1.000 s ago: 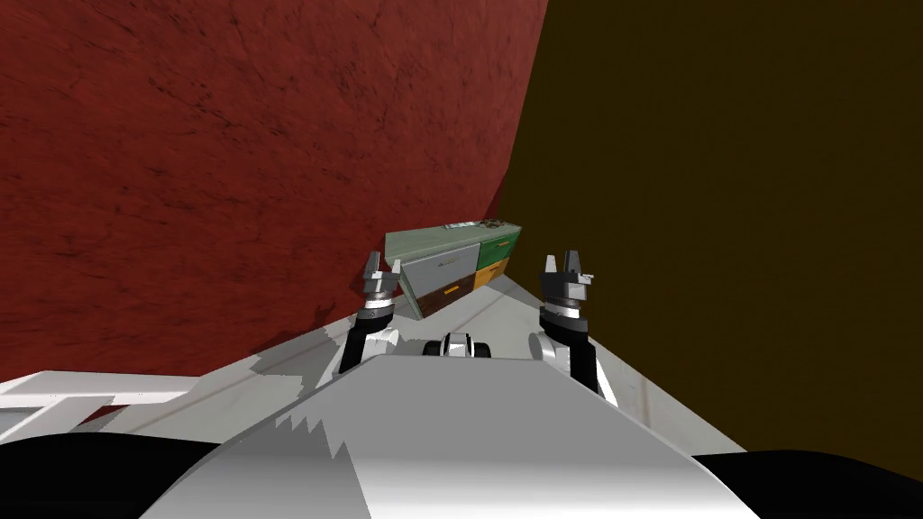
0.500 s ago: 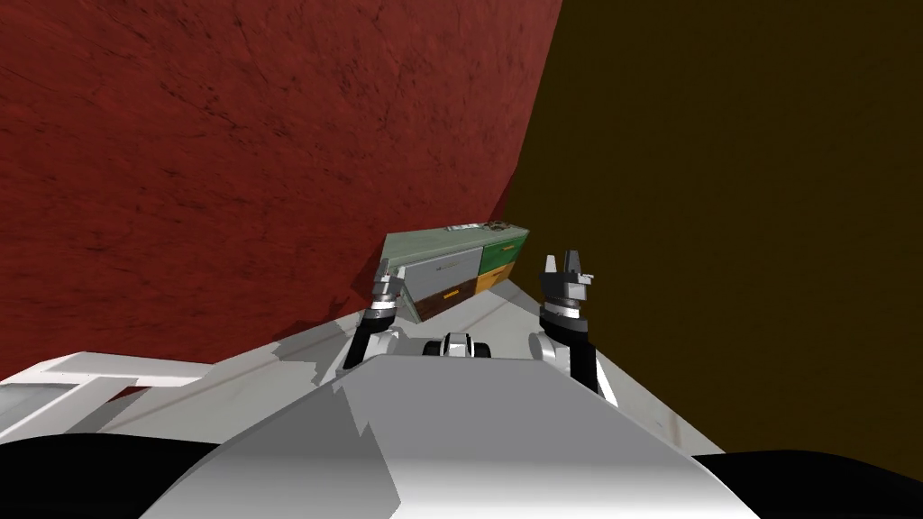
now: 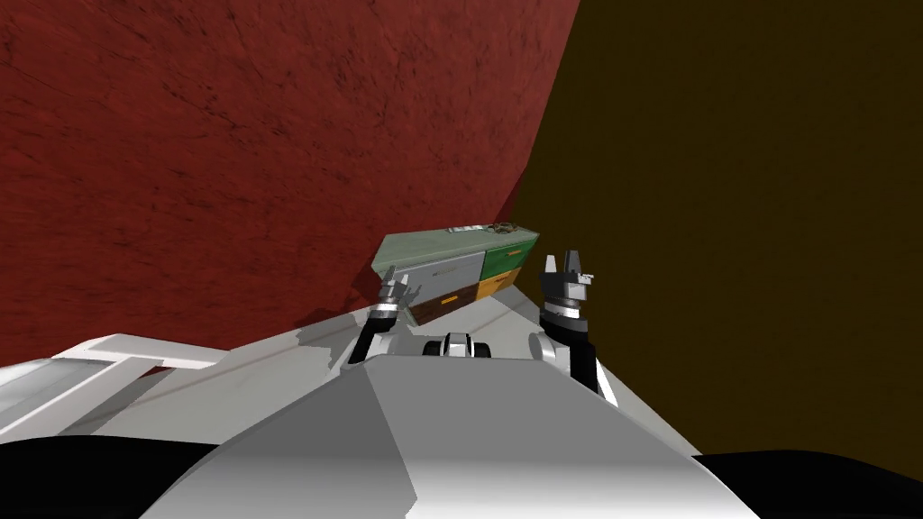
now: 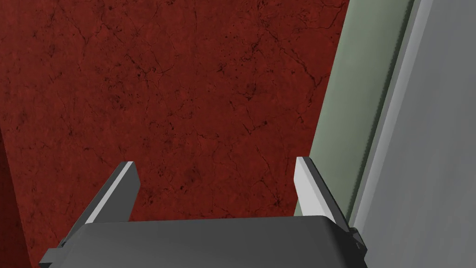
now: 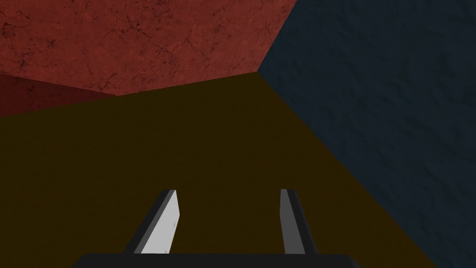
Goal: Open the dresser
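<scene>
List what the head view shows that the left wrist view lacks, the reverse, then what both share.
Head view: the long dresser's grey, green, brown and orange drawer fronts, the right gripper and the dark olive wall. Left wrist view: the left gripper's fingers plainly apart, beside the dresser's pale green edge. Both: the cracked red wall, dresser, left gripper.

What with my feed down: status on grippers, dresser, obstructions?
Left gripper open, at near end of dresser. Right gripper open, raised off to its right. Drawers look shut, nothing in front of them.
</scene>
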You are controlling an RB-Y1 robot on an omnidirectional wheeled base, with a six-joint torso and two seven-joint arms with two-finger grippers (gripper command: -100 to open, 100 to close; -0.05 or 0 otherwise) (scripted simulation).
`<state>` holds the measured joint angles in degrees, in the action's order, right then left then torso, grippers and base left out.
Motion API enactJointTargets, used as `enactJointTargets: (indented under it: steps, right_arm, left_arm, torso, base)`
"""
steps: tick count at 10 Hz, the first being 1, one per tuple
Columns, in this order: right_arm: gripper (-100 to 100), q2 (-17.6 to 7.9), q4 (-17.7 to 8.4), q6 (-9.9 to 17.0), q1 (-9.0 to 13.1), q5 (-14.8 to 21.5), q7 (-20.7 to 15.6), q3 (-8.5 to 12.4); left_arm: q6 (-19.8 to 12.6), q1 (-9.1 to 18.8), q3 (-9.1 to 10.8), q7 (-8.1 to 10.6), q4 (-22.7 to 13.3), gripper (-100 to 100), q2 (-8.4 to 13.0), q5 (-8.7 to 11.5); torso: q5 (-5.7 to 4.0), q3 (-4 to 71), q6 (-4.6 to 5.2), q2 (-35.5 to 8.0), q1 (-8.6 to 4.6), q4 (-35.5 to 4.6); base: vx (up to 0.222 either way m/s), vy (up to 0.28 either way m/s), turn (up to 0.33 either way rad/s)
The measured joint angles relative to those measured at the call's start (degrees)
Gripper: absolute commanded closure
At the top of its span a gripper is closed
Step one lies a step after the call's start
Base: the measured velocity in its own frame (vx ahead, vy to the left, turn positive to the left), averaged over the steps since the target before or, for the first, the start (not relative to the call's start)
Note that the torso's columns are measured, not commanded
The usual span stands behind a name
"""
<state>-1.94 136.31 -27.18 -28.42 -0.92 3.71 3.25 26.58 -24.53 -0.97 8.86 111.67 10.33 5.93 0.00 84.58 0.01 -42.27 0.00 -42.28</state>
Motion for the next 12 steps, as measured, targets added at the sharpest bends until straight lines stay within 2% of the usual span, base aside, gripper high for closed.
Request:
enactJointTargets:
  steps: [2, 5, 8, 12]
  right_arm:
    - [0, 0.00, 0.00, 0.00, 0.00, 0.00, 0.00, 0.00]
    - [0, 0.00, 0.00, 0.00, 0.00, 0.00, 0.00, 0.00]
    - [0, -0.01, 0.00, 0.00, 0.01, 0.00, 0.00, 0.00]
    - [0, 0.00, 0.00, 0.00, 0.01, 0.00, 0.00, 0.00]
  left_arm:
    - [-1.77, 0.10, -0.24, 0.68, -1.93, -100, -0.14, 0.01]
    - [-2.49, 0.57, 0.44, 2.44, -5.64, -100, 0.60, 0.66]
    - [-3.66, 0.72, 0.26, 3.44, -8.81, -100, -0.43, 0.74]
    - [-5.67, 1.46, 0.70, 5.73, -14.00, -100, -1.87, 1.38]
  torso:
    - [0.00, 0.01, 0.02, 0.01, 0.02, 0.00]
    - [-0.02, -0.05, -0.02, -0.05, -0.08, -0.02]
    - [0.02, 0.00, -0.01, 0.00, 0.08, 0.00]
    - [0.00, -0.02, 0.00, -0.03, 0.04, -0.01]
  base:
    - [0.151, -0.117, 0.100]
    - [0.121, -0.125, 0.135]
    - [0.128, -0.117, 0.146]
    - [0.137, -0.151, 0.150]
